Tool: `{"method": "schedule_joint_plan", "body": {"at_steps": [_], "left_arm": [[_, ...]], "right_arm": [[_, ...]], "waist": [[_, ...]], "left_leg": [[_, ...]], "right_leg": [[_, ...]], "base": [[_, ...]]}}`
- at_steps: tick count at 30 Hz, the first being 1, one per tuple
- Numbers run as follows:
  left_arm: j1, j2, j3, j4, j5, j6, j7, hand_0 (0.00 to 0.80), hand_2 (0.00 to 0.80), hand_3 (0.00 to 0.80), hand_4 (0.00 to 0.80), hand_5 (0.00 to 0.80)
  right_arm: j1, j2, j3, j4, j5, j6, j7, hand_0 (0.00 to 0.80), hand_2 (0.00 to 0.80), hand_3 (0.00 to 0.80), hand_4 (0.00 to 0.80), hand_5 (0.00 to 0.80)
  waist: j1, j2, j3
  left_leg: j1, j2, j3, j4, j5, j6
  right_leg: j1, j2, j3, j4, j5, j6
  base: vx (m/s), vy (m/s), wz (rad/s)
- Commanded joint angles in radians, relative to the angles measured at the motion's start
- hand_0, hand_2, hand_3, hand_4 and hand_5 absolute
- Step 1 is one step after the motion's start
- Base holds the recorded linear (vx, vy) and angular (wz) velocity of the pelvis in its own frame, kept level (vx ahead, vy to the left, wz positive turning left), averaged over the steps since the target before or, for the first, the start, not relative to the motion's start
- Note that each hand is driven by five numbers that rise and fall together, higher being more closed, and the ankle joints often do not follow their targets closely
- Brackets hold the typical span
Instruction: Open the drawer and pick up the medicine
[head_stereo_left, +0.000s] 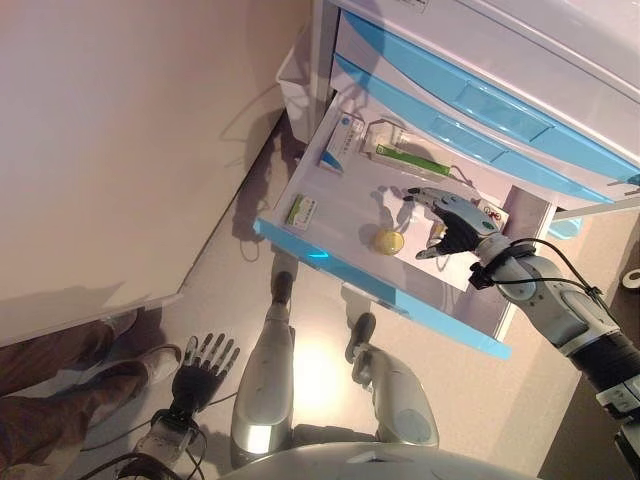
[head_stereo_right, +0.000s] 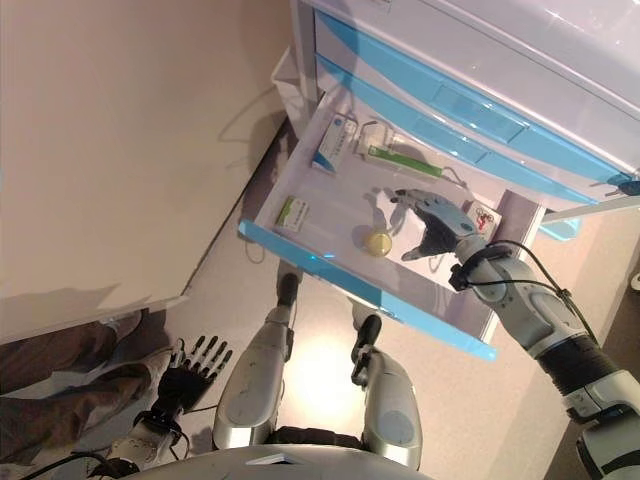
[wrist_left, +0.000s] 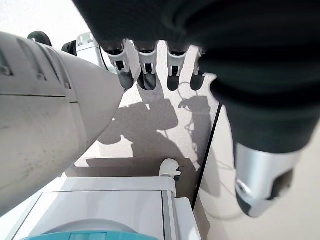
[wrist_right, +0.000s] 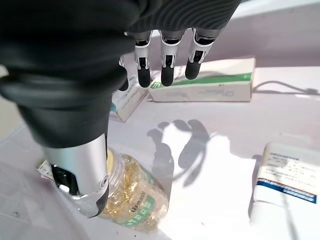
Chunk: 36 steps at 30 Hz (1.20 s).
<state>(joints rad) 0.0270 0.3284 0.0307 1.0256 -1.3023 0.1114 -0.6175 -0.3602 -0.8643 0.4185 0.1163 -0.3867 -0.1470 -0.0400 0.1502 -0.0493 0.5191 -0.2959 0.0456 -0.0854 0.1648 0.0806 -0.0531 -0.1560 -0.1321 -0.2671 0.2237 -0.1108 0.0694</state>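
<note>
The white drawer with a blue front (head_stereo_left: 330, 262) stands pulled out. In it lie a clear bottle of yellow capsules (head_stereo_left: 389, 241), a long white-and-green box (head_stereo_left: 405, 158), a white-and-blue box (head_stereo_left: 343, 140) and a small green-and-white box (head_stereo_left: 300, 210). My right hand (head_stereo_left: 455, 220) hovers open over the drawer, just right of the bottle. In the right wrist view its thumb (wrist_right: 80, 170) hangs close beside the bottle (wrist_right: 132, 200), holding nothing, and its fingers point toward the long box (wrist_right: 205, 85). My left hand (head_stereo_left: 203, 365) hangs open low at my side.
The cabinet (head_stereo_left: 480, 100) has more blue-fronted drawers, shut, above the open one. A pale wall panel (head_stereo_left: 120, 150) stands to the left. A person's legs and shoes (head_stereo_left: 60, 370) are at the lower left. Another white box with a blue stripe (wrist_right: 285, 185) lies near my right hand.
</note>
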Motion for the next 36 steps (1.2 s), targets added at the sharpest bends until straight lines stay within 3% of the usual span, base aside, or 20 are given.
{"method": "schedule_joint_plan", "body": {"at_steps": [1,18,36], "left_arm": [[0.011,0.012,-0.053,-0.015,-0.014,0.012,-0.002,0.0,0.0,0.0,0.0,0.0],[-0.006,-0.003,-0.07,-0.013,-0.024,0.008,0.008,0.0,0.0,0.0,0.0,0.0],[-0.018,-0.007,-0.075,0.004,-0.022,0.008,-0.01,0.0,0.0,0.0,0.0,0.0]], "right_arm": [[-0.036,-0.008,0.054,-0.034,-0.014,-0.034,-0.02,0.0,0.0,0.0,0.0,0.0],[-0.081,0.033,0.125,0.007,-0.015,-0.026,0.029,0.0,0.0,0.0,0.0,0.0],[-0.094,0.075,0.17,0.105,-0.07,0.002,-0.02,0.0,0.0,0.0,0.0,0.0]], "waist": [[0.006,-0.003,-0.039],[0.018,0.008,-0.026],[0.02,0.015,-0.013]], "left_leg": [[-0.029,-0.02,0.011,0.065,-0.111,0.016],[-0.028,-0.029,0.006,0.069,-0.112,0.018],[-0.029,-0.033,0.004,0.068,-0.109,0.02]], "right_leg": [[-0.069,-0.015,0.008,0.01,0.066,0.015],[-0.084,-0.022,0.005,0.031,0.062,0.013],[-0.095,-0.024,0.003,0.042,0.063,0.013]], "base": [[0.0,0.0,0.0],[0.0,0.005,0.01],[0.001,0.003,0.02]]}}
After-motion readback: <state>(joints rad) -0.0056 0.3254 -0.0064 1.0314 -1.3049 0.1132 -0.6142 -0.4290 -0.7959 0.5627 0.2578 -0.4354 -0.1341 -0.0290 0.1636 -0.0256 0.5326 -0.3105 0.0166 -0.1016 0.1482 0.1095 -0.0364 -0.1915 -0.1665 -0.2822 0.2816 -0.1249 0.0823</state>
